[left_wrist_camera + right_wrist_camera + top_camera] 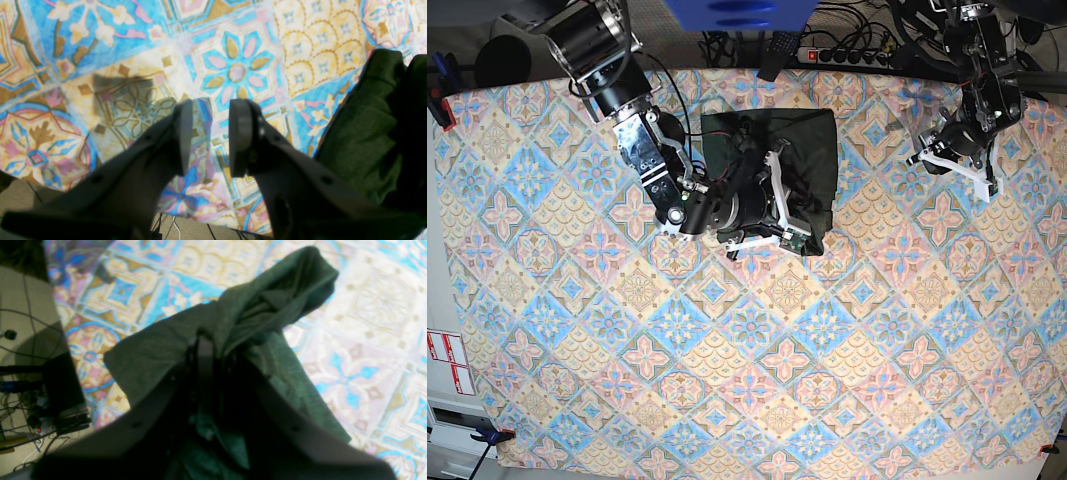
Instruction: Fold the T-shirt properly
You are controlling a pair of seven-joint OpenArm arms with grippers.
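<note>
— Olive-green knit, that was the T-shirt [812,150]; where did it lie?

— Bunched toward the far middle of the counter [727,380], on its patterned cloth. My right pincer [213,350] was clenched on a fold of it, with fabric draped over the fingers.

— And your left pincer [210,133]?

— Released, its fingers parted with only the cloth showing between them. It hung well apart from the shirt, near the counter's far corner.
</note>
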